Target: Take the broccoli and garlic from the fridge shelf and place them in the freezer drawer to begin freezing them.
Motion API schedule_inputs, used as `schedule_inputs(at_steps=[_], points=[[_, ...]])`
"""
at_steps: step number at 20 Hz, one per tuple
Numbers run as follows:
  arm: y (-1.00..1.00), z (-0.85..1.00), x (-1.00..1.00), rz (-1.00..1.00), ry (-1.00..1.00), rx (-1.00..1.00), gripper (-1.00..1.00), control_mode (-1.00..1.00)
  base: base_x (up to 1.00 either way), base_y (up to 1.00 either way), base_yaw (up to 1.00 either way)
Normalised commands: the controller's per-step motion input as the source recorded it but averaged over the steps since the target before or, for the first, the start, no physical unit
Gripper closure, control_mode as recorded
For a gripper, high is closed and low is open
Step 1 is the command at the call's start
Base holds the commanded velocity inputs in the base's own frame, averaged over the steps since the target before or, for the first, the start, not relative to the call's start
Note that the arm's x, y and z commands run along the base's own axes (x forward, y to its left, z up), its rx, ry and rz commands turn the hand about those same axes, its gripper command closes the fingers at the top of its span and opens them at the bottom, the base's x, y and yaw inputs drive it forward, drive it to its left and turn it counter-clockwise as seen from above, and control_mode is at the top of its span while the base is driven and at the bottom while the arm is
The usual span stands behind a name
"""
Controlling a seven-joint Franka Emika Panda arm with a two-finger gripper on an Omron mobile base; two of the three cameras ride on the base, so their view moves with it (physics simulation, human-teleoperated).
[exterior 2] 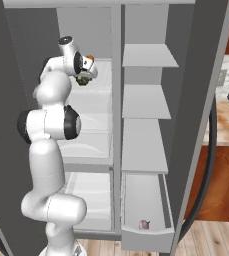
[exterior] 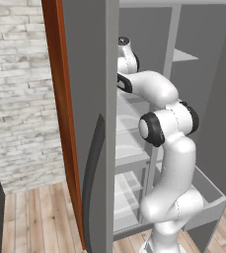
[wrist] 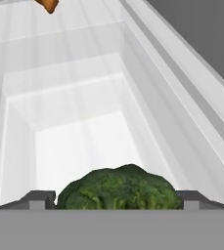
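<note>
The broccoli, a lumpy dark green floret, sits between my two dark fingertips, and my gripper is shut on it. In the right base view the gripper holds the broccoli up in the fridge's left column, at upper-shelf height, above the white shelves. The garlic, a small pale pinkish bulb, lies near the front of the open freezer drawer at the lower right. In the left base view the fridge door hides my hand.
The open grey fridge door stands close on my left. A vertical divider splits the left column from the grey shelves on the right. A small orange-brown item lies further in. White bins are below the hand.
</note>
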Motion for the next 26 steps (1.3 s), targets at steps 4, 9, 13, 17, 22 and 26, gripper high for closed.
schedule_inputs(at_steps=[4, 9, 13, 17, 22, 26], points=[[0.0, 0.0, 0.0, 0.0, 0.0, 0.0, 1.0, -1.0, 0.0, 0.0, 0.0], [0.0, 0.0, -0.42, 0.0, 0.0, 0.0, 1.0, -1.0, 0.0, 0.0, 0.0], [0.0, 0.0, -1.0, 0.0, 0.0, 0.0, 1.0, -1.0, 0.0, 0.0, 0.0], [0.0, -0.02, -1.0, 0.0, 0.0, 0.0, 1.0, -1.0, 0.0, 0.0, 0.0], [-0.01, -0.21, -1.0, 0.0, 0.0, 0.0, 1.0, -1.0, 0.0, 0.0, 0.0], [-0.09, -0.32, -1.0, 0.0, 0.0, 0.0, 1.0, -1.0, 0.0, 0.0, 0.0]])
